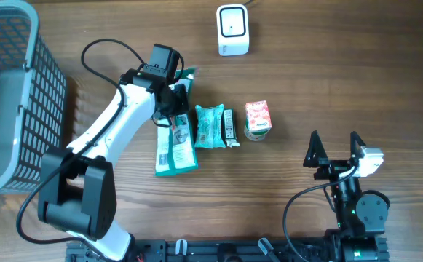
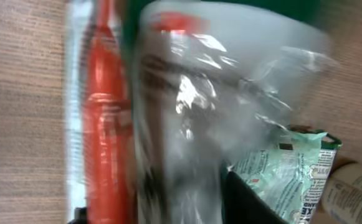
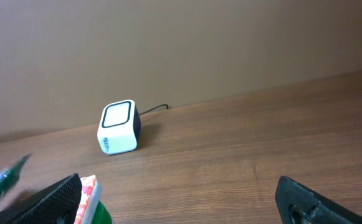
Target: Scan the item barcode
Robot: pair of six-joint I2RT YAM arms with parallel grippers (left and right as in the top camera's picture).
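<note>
My left gripper is down over the packet, which lies well short of the scanner. I cannot tell whether it grips. My right gripper waits wide open. Scanning, I judge, remains undone.

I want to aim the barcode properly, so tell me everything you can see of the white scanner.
The scanner is a small white box with rounded corners, plastic by its look. Its sloped face carries a pale window in a dark frame, with small blue print below it. It stands upright on the wooden table near the far edge, window towards the arms. A thin dark cable leaves its rear. Only table and cable touch it; the packets lie well clear.
</note>
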